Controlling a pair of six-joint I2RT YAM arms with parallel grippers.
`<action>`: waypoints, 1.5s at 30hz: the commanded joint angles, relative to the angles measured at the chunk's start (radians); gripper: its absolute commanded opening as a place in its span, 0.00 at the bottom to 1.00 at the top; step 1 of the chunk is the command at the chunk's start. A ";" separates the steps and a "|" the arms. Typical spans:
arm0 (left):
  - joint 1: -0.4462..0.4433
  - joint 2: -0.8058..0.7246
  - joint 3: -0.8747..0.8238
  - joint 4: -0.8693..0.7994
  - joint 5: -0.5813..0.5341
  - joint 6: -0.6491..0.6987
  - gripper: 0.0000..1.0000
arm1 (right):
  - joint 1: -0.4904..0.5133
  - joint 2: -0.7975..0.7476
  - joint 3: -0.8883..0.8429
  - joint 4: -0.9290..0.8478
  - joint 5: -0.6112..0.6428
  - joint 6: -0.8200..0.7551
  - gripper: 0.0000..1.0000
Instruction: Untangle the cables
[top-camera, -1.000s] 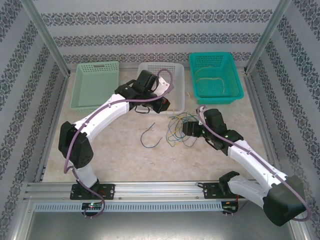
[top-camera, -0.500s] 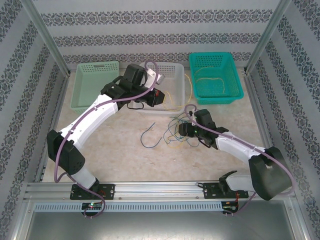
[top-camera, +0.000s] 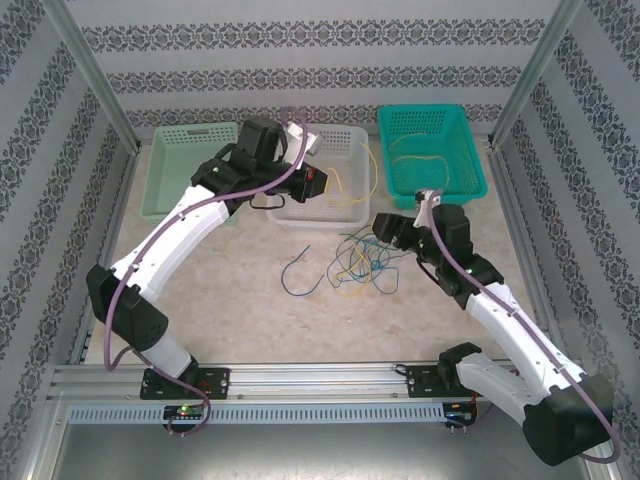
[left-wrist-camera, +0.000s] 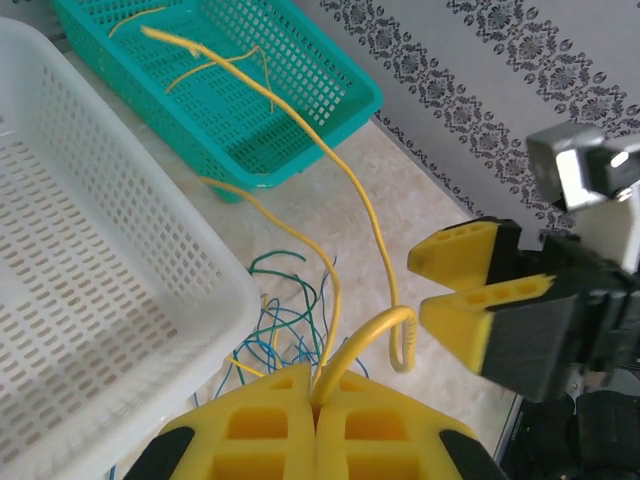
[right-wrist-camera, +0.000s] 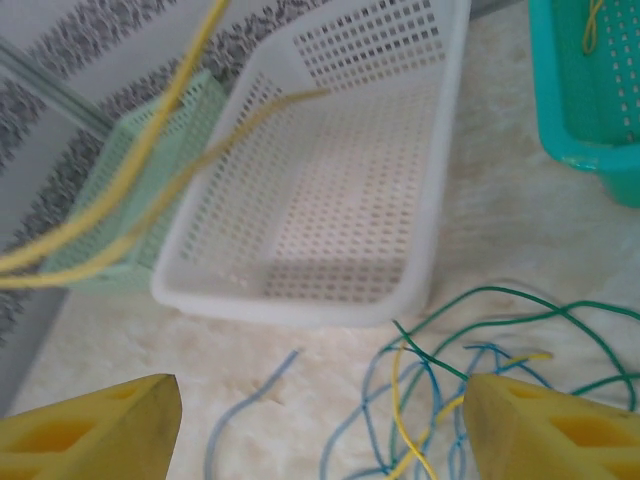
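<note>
Cables (top-camera: 360, 262): green, blue and yellow tangle on table (top-camera: 230, 300), just in front of white basket (top-camera: 330, 140). Left fingers (left-wrist-camera: 280, 425) pinched tight on one yellow cable (left-wrist-camera: 390, 316), over white basket. Right fingers (right-wrist-camera: 100, 420) spread wide, empty, beside tangle.

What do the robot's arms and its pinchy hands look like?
Both arms are white tubes with chunky black joints: the left arm and the right arm. A thick purple cable loops along each. The left gripper and right gripper have blocky yellow fingers with hollow pockets, on black bodies.
</note>
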 joint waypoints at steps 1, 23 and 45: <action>0.009 0.026 0.047 0.039 0.023 -0.026 0.00 | -0.021 0.047 0.071 0.046 -0.142 0.156 0.75; 0.006 0.037 -0.001 0.107 0.074 -0.031 0.00 | -0.123 0.249 0.176 0.261 -0.278 0.372 0.69; 0.000 0.051 -0.020 0.107 0.098 -0.011 0.00 | -0.137 0.345 0.247 0.347 -0.334 0.434 0.49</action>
